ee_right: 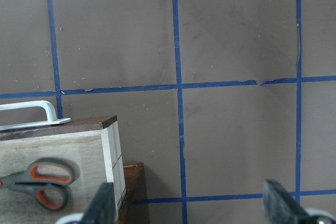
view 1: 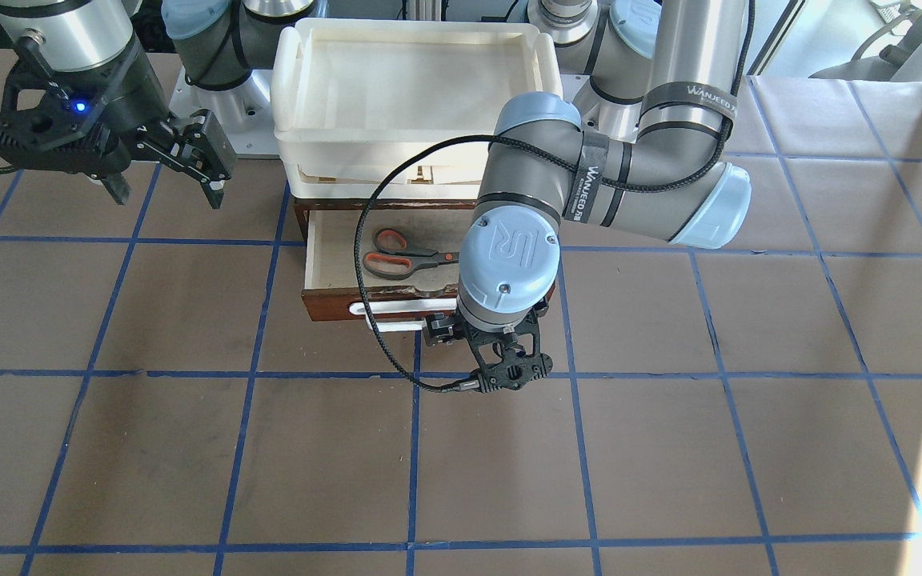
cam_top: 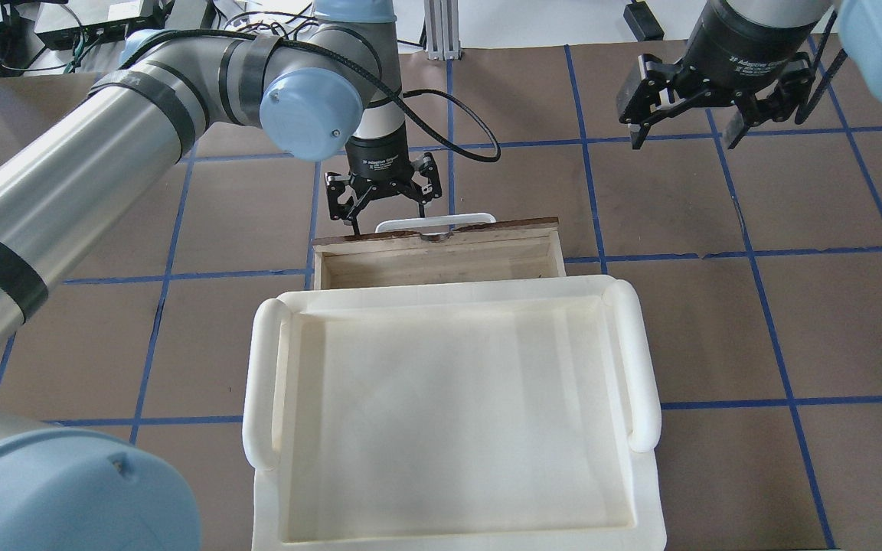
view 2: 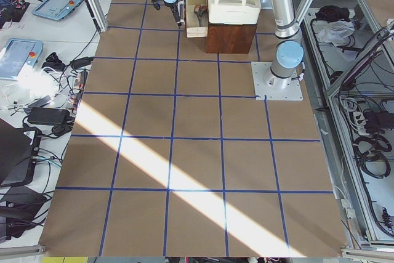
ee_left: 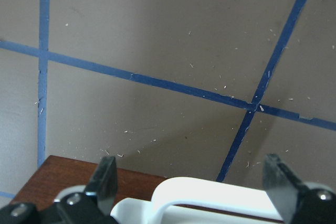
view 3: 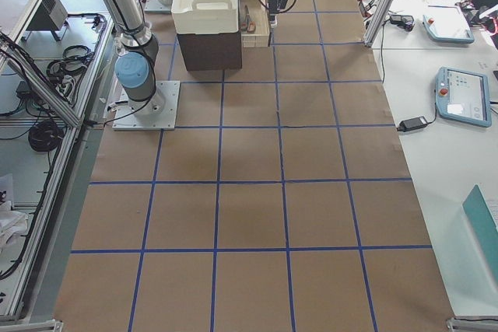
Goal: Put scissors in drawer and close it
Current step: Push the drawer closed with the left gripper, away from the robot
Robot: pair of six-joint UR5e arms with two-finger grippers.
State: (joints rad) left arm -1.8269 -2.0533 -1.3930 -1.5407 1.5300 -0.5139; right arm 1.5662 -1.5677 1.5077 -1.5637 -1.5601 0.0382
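Observation:
The scissors (view 1: pixel 399 253), grey handles lined orange, lie flat inside the open drawer (view 1: pixel 331 304); they also show in the right wrist view (ee_right: pixel 43 183). The drawer's dark wooden front (cam_top: pixel 441 232) carries a white bar handle (cam_top: pixel 432 221). My left gripper (cam_top: pixel 384 205) is open and empty, pointing down just in front of the drawer front. In the left wrist view its fingers (ee_left: pixel 107 170) straddle the handle (ee_left: pixel 210 195) from above. My right gripper (cam_top: pixel 684 136) is open and empty, held high off to the drawer's side (view 1: pixel 165 190).
A large white plastic tray (cam_top: pixel 641 352) sits on top of the cabinet, over the back of the drawer. The brown table (view 1: pixel 669 448) has a grid of blue tape lines. A black cable (view 1: pixel 365 240) loops from the left wrist over the drawer.

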